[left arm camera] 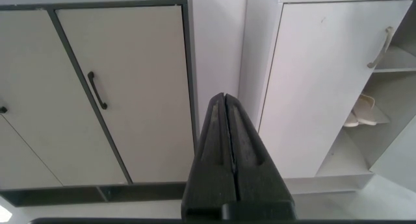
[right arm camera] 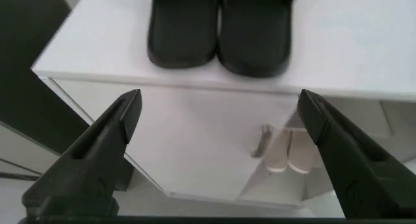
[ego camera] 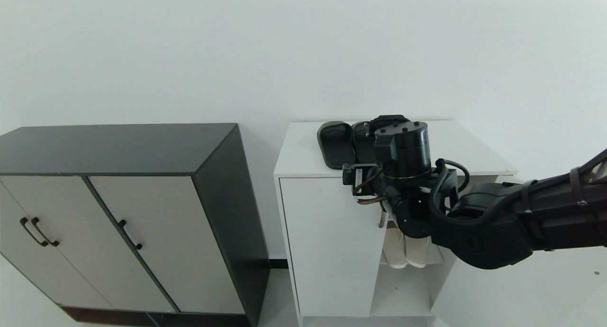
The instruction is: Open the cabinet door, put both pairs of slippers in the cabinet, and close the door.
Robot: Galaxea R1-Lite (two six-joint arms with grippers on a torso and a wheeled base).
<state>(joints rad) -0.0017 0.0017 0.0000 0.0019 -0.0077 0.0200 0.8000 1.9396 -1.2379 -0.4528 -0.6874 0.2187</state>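
Cabinet (ego camera: pixel 474 151) standoff: my right gripper (right arm camera: pixel 219 100) hangs just in front of the cabinet, about level with the front edge of its top. Its fingers are spread wide and hold nothing. I read that spread as set for taking the black pair.
Left gripper (left arm camera: pixel 224 100): fingers pressed together and empty, low down, aimed at the gap between the two cabinets. I judge it is parked there to keep out of the right arm's way.
Door (ego camera: pixel 332 246): the left leaf is shut, with its handle (right arm camera: pixel 261 141) on the edge next to the open half. The right half stands open, but I cannot tell where its own leaf sits.
White slippers (ego camera: pixel 405 248): side by side inside the open right half, behind the right arm. That pair looks done to me.
Black slippers (ego camera: pixel 335 144): on the cabinet top, side by side, with their ends close to the front edge, just beyond the right gripper. Lying near the edge, they can be reached from the front.
Dark cabinet (ego camera: pixel 118 146): beside the white one on my left, grey doors shut, no part in this job.
Wall (ego camera: pixel 303 56): plain, right behind both cabinets.
Step in hand: I judge the task about half done. The black pair has to be lifted and stowed next, then the door closed. The risks are pinching only one slipper or nudging the pair back toward the wall.
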